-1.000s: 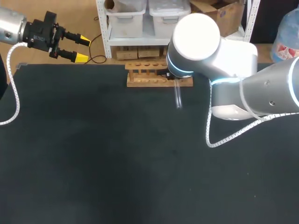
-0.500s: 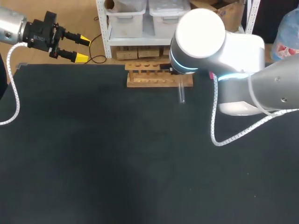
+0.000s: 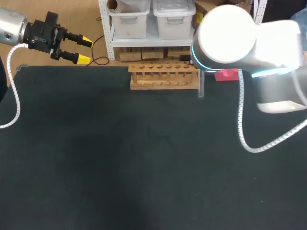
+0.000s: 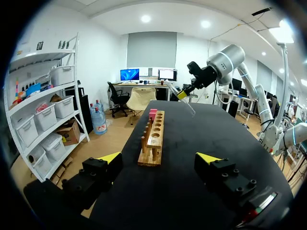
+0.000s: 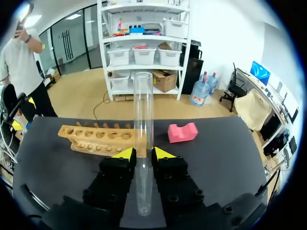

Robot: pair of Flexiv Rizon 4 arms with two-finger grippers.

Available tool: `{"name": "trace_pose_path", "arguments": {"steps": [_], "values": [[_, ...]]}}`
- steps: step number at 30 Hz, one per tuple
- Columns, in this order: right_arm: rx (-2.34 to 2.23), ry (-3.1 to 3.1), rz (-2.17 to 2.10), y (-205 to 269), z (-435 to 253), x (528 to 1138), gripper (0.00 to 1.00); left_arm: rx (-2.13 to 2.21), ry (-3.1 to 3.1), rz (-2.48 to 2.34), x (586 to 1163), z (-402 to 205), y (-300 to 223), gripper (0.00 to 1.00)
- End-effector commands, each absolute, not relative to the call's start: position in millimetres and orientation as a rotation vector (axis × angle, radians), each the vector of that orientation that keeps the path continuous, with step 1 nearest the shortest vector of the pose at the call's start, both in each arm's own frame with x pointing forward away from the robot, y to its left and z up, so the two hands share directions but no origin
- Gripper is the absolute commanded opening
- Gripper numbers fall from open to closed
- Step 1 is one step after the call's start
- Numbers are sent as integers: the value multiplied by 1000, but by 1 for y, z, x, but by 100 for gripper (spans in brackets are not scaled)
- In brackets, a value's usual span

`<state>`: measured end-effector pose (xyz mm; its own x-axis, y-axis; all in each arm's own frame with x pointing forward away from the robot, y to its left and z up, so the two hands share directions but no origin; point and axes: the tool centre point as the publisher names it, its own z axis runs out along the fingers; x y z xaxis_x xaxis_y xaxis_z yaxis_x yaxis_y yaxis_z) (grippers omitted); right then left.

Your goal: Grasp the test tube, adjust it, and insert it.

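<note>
Glass tube (image 5: pixel 143 120): clamped in right claw (image 5: pixel 144 155) beside wooden rack (image 3: pixel 164 76) at worktop's (image 3: pixel 120 158) far edge, insertion outstanding; left claw (image 3: pixel 82 49) spread wide, holding nothing.

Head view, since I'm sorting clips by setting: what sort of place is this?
Probably a robotics bench set up for lab-style handling: a black table carries a wooden test tube rack, the right gripper grips a glass test tube, and the left gripper hangs open.
</note>
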<state>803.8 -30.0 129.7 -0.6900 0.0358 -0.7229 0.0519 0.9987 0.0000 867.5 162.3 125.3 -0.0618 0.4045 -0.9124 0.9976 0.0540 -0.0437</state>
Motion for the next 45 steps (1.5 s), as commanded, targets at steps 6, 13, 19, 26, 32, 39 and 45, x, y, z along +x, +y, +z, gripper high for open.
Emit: {"name": "trace_pose_path", "arguments": {"steps": [6,13,19,26,32,39,45], "values": [[117,2226,-88,-61,152,778,0,1452,1572,-990,869,125,162,100],[170,2213,-120,-84,159,775,0,1452,1572,-990,869,125,162,100],[153,2215,-85,-89,166,774,0,1452,1572,-990,869,125,162,100],[129,2228,-52,-88,170,774,0,1452,1572,-990,869,125,162,100],[122,2231,-45,-88,172,774,0,1452,1572,-990,869,125,162,100],[117,2227,-44,-89,175,774,0,1452,1572,-990,869,125,162,100],[117,2227,-44,-89,175,774,0,1452,1572,-990,869,125,162,100]]}}
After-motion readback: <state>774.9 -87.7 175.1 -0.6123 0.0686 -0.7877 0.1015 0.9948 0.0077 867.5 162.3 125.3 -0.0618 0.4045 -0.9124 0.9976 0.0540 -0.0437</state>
